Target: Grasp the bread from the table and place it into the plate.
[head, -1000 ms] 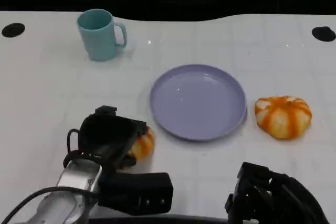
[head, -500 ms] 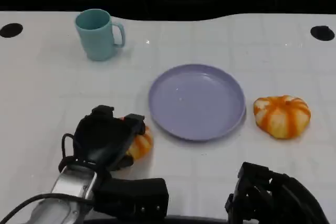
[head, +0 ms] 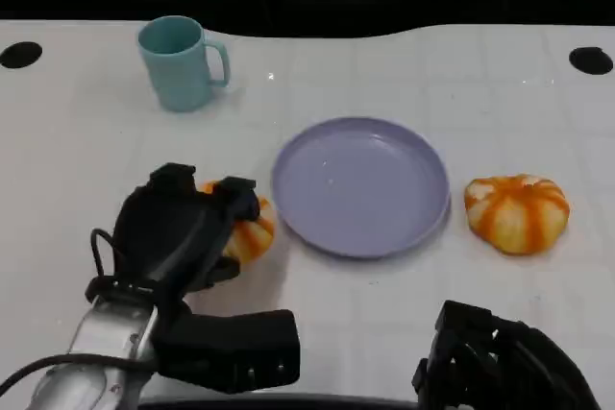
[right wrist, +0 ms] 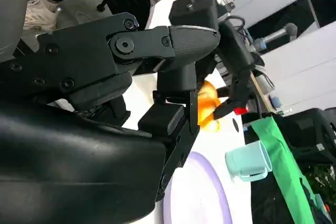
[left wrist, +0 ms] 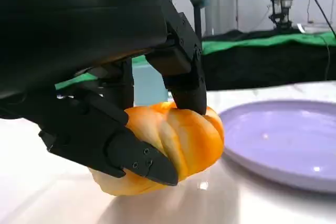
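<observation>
An orange, pumpkin-shaped bread (head: 250,231) is held by my left hand (head: 178,228) just left of the lilac plate (head: 423,223). In the left wrist view black fingers (left wrist: 115,145) wrap around the bread (left wrist: 181,140) from both sides, low over the white table, with the plate's rim (left wrist: 273,153) close beside it. A second orange bread (head: 517,212) lies on the table right of the plate. My right hand (head: 495,362) sits at the near right edge, holding nothing. In the right wrist view its fingers (right wrist: 173,72) are closed, with the held bread (right wrist: 208,101) beyond them.
A teal mug (head: 181,62) stands at the far left of the table, also seen in the right wrist view as a mug (right wrist: 251,163). Two black round holes (head: 21,55) mark the table's far corners. The plate has nothing on it.
My left hand has risen with the bread in its grip, now level with the plate's left side. The right hand stays put.
</observation>
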Controlling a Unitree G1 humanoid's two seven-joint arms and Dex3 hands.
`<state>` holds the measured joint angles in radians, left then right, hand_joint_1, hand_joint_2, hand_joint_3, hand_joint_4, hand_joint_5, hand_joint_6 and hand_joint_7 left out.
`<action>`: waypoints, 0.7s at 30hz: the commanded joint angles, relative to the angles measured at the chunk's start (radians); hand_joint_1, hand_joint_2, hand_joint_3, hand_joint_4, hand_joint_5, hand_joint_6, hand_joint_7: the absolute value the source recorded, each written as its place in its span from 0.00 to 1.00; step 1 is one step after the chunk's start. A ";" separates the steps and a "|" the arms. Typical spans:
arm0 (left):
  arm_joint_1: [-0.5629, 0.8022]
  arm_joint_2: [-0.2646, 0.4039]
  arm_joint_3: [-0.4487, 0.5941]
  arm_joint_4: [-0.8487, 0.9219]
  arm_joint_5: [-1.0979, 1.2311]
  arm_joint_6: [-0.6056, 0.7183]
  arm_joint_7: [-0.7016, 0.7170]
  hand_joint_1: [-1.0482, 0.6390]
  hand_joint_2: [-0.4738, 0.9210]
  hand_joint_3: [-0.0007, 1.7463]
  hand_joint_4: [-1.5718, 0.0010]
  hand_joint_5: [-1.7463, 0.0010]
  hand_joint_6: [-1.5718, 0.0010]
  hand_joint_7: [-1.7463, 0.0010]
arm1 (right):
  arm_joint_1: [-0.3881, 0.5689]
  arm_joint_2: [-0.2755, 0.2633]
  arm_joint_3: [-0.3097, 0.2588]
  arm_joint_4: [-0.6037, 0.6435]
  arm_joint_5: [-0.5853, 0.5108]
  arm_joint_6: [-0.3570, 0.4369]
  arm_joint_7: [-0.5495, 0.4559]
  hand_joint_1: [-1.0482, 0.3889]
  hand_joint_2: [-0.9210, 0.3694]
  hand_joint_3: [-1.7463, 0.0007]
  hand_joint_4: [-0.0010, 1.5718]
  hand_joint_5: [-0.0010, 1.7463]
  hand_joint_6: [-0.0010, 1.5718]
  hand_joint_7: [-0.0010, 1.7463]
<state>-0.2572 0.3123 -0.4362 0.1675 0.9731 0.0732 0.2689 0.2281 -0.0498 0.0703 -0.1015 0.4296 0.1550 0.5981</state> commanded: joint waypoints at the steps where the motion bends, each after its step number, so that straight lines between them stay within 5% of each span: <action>1: 0.006 0.023 0.036 -0.047 -0.023 -0.037 0.040 0.52 0.95 0.12 0.46 0.00 0.57 0.03 | -0.002 -0.009 -0.003 0.003 0.000 -0.014 0.000 0.24 0.00 0.85 0.53 0.93 0.48 0.79; 4: -0.012 0.012 0.045 -0.051 -0.024 -0.056 0.073 0.53 0.69 0.48 0.44 0.00 0.58 0.00 | -0.006 -0.006 0.001 0.006 -0.004 -0.015 -0.003 0.24 0.00 0.85 0.53 0.94 0.48 0.80; 5: -0.020 0.007 0.046 -0.049 -0.023 -0.058 0.078 0.53 0.66 0.52 0.44 0.00 0.57 0.00 | -0.007 -0.004 0.003 0.008 -0.006 -0.015 -0.005 0.24 0.00 0.85 0.53 0.94 0.48 0.80; 21: -0.238 -0.100 -0.002 0.166 -0.077 -0.185 0.120 0.54 0.55 0.69 0.42 0.00 0.55 0.00 | -0.010 0.000 0.016 0.029 0.000 -0.033 0.008 0.25 0.00 0.84 0.54 0.92 0.49 0.77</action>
<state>-0.4470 0.2262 -0.4299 0.2829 0.9042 -0.0836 0.3478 0.2123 -0.0434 0.0911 -0.0810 0.4242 0.1370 0.5974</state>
